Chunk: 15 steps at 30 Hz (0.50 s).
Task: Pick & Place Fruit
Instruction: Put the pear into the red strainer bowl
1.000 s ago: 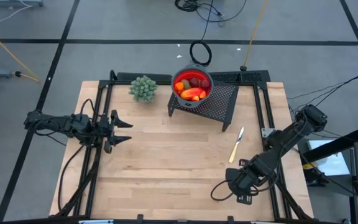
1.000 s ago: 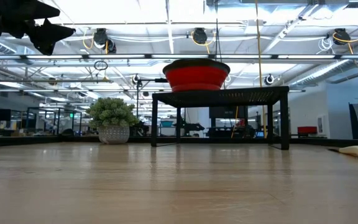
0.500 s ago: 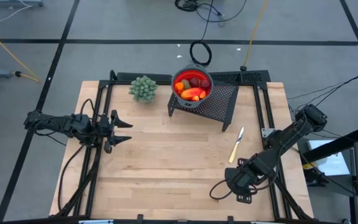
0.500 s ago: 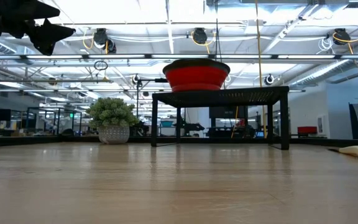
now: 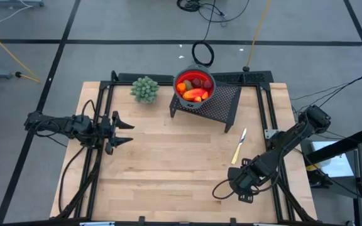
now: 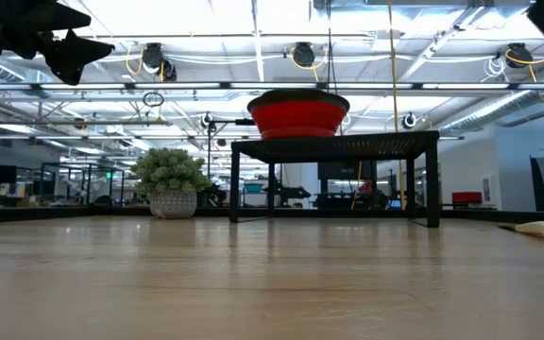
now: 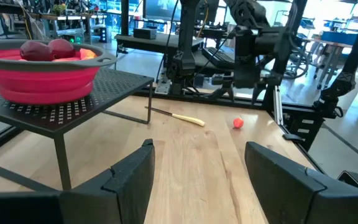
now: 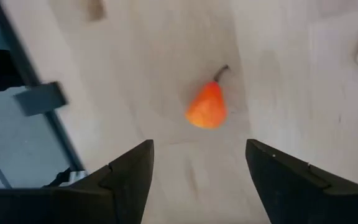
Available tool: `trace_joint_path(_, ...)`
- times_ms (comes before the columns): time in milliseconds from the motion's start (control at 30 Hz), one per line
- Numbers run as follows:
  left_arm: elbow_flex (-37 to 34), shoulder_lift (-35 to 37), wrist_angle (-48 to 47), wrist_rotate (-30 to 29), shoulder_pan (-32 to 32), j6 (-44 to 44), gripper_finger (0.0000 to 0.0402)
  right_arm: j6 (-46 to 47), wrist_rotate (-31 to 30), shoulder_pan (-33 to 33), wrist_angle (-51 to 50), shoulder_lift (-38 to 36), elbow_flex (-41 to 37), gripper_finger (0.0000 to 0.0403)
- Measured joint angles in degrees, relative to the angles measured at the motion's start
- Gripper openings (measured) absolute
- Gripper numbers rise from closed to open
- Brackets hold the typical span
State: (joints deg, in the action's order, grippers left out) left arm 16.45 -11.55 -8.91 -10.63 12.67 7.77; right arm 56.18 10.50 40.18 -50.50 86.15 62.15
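The right pincer hangs open and empty over an orange pear-shaped fruit lying on the wooden surface at the frame's lower right, while the left pincer, also open, waits at left, facing the red bowl of fruit on its black mesh stand, a knife between; no writing is legible.

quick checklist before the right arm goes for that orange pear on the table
1. Right gripper open: ok, fingers spread.
2. Orange pear lined up: ok, it lies on the table between and ahead of the fingers, untouched.
3. Nothing crowding the pear: ok, bare wood around it.
4. Red bowl reachable on its black rack: ok, it already holds fruit.
5. Knife clear of the path: cannot tell.
6. Left gripper out of the way: ok, open, waiting at the table's left.
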Motion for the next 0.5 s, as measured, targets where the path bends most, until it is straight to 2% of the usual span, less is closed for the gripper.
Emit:
trace_joint_path(267, 0.0, 0.0, 0.0, 0.0, 0.0, 0.2, 0.0250, 1.6, 0.0, 0.0, 7.3, 0.0, -5.2, 0.0245)
trace_joint_path(500, 0.0, 0.0, 0.0, 0.0, 0.0, 0.5, 0.0250, 1.3, -0.1, 0.0, 10.5, 0.0, -7.9, 0.0220)
